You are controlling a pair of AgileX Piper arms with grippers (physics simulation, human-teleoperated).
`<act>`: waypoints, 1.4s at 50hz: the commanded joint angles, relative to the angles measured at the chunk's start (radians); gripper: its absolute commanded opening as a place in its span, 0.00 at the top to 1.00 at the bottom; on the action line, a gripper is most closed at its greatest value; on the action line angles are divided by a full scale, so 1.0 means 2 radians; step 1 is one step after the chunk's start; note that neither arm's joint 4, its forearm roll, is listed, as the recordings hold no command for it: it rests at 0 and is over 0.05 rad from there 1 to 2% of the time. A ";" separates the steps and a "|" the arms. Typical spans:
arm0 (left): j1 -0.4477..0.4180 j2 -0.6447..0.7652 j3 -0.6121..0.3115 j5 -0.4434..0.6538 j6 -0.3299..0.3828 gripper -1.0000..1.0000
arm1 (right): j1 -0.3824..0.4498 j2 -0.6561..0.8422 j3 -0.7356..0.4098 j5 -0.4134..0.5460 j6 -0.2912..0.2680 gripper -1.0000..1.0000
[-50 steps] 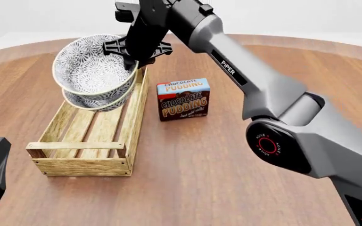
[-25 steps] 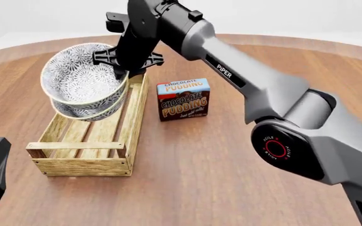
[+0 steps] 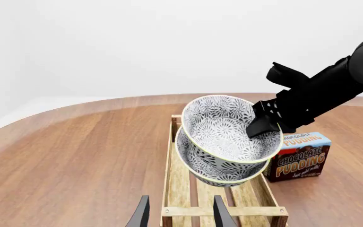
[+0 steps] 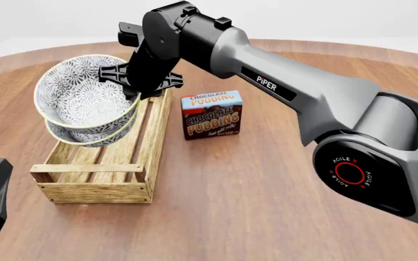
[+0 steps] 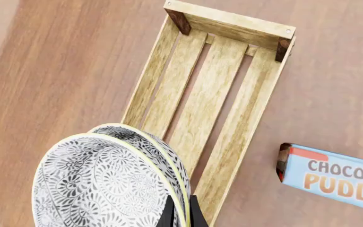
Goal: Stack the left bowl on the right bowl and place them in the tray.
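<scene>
**Nested bowls held tilted over the tray**

Two bowls, nested: upper bowl [image 4: 85, 92] sits inside lower bowl [image 4: 93, 133]. Both white w/ dense grey-black floral print inside and out, pale yellowish rims. The pair is tilted, openings facing toward the camera side and left in front view, held in the air over the far half of the tray [image 4: 93, 185]. Whether the lower bowl touches the tray's slats: can't tell.

Tray is a long light-wood crate, slatted bottom, low plank sides, raised bar at each end. Sits left of centre on the brown wood table [image 4: 252, 206], long axis running away from the arms. Chocolate pudding box [image 4: 211, 115] stands upright just beside its right side, apart from it.

Right gripper [image 4: 133, 92] is pinching the stacked rims at the bowls' right edge; in the right wrist view its fingertips [image 5: 168, 215] are pressed onto the two rims, only the tips visible, cut off by the frame.

Left gripper [image 3: 178, 215] hangs spread and holding nothing, near the tray's near end; only finger ends show. In front view just a dark corner of that arm appears, bottom left.
</scene>
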 commanded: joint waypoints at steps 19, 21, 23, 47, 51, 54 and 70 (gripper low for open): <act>0.000 0.000 0.000 0.000 0.000 0.00 | -0.025 0.021 -0.044 0.026 -0.012 1.00; 0.000 0.000 0.000 0.000 0.000 0.00 | -0.025 0.023 -0.045 0.026 -0.012 1.00; 0.000 0.000 0.000 0.000 0.000 0.00 | -0.025 0.023 -0.043 0.026 -0.013 1.00; 0.000 0.000 0.000 0.000 0.000 0.00 | -0.033 0.044 -0.050 0.028 -0.013 1.00; 0.000 0.000 0.000 0.000 0.000 0.00 | -0.032 0.042 -0.042 0.023 -0.012 1.00; 0.000 0.000 0.000 0.000 0.000 0.00 | -0.031 0.042 -0.043 0.023 -0.011 1.00; 0.000 0.000 0.000 0.000 0.000 0.00 | -0.027 0.038 -0.028 0.015 -0.011 1.00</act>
